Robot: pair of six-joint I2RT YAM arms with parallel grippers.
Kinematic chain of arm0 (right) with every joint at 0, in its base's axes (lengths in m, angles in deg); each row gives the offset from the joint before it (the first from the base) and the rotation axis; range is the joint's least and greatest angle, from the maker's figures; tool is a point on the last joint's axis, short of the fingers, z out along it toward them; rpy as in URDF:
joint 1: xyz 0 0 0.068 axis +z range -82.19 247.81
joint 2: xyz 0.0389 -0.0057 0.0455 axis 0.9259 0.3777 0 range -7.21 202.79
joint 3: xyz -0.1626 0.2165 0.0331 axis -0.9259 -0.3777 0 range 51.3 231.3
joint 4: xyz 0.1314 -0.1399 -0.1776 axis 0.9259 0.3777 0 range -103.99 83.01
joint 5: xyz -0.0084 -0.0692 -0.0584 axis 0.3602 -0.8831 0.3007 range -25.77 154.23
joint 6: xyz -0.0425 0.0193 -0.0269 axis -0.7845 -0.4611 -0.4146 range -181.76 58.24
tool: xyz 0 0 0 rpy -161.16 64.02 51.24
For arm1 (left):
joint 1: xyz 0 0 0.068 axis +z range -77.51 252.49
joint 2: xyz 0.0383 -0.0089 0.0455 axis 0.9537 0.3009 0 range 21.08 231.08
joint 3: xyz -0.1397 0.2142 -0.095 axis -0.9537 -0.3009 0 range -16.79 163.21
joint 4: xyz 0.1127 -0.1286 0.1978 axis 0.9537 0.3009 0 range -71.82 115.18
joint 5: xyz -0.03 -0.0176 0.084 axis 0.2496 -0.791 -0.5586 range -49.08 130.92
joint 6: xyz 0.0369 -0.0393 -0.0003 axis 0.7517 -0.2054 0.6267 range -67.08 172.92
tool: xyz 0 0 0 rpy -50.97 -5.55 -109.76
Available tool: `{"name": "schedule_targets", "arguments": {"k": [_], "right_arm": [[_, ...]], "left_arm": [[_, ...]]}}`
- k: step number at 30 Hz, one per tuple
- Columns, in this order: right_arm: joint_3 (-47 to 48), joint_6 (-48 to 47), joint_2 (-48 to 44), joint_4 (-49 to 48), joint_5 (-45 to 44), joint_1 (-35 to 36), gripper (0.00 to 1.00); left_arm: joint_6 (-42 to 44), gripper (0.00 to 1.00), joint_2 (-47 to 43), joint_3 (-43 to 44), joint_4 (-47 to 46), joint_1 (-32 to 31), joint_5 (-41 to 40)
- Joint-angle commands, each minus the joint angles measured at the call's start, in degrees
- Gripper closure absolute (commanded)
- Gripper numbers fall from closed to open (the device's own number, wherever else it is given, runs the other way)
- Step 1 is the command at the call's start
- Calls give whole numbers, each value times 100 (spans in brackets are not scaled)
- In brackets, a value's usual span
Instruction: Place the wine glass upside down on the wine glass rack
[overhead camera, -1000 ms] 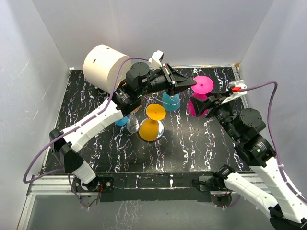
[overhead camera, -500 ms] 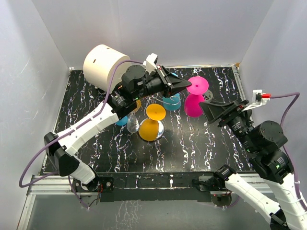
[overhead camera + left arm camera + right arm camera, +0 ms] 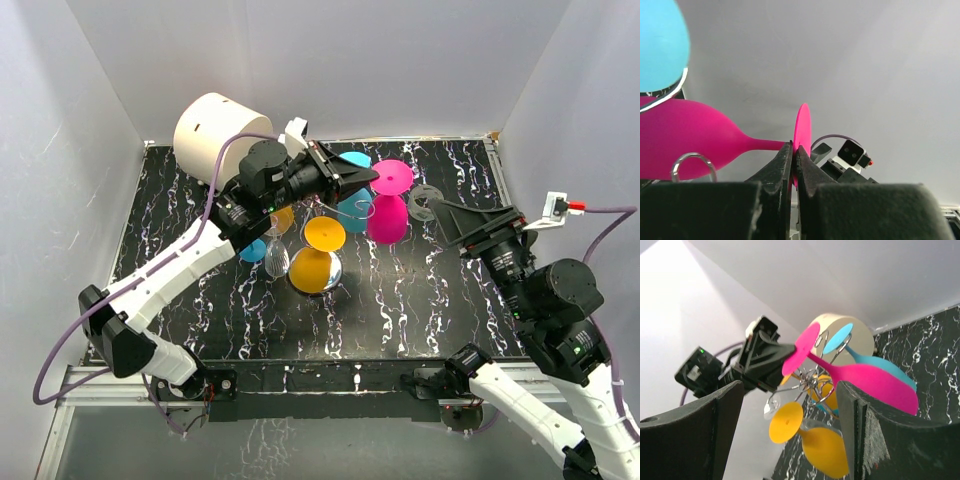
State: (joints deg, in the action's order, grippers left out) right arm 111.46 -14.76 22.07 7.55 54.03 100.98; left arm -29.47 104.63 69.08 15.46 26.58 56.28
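Observation:
The pink wine glass (image 3: 387,220) is tilted with its bowl down and its foot (image 3: 392,177) up. My left gripper (image 3: 366,181) is shut on the foot's rim, which also shows in the left wrist view (image 3: 802,132). The wine glass rack (image 3: 816,385), thin silver wire, stands at mid table and holds orange (image 3: 325,233), blue (image 3: 355,210) and clear (image 3: 277,260) glasses. In the right wrist view the pink stem (image 3: 827,365) lies against the rack's upper wire arms. I cannot tell whether it rests in one. My right gripper (image 3: 452,216) is open and empty, to the right of the pink bowl.
A big cream cylinder (image 3: 213,133) stands at the back left corner. White walls close in the black marbled table (image 3: 400,310) on three sides. A wire loop of the rack (image 3: 694,165) sits at the pink bowl's left edge.
My left gripper has carried the pink glass left, onto the rack's side. My right gripper has come off the pink bowl and drawn back to the right.

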Motion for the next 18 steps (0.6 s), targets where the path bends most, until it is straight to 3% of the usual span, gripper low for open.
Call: {"name": "schedule_targets", "arguments": {"k": [1,18], "right_arm": [[-151,144,-179,-701,-665,21,28],[-329,112,95,-871,-796,19,28]], "left_arm": [[-152,100,-488,-366,-338,117,-7],[384,100,-734,41,1132,320,-392]]}}
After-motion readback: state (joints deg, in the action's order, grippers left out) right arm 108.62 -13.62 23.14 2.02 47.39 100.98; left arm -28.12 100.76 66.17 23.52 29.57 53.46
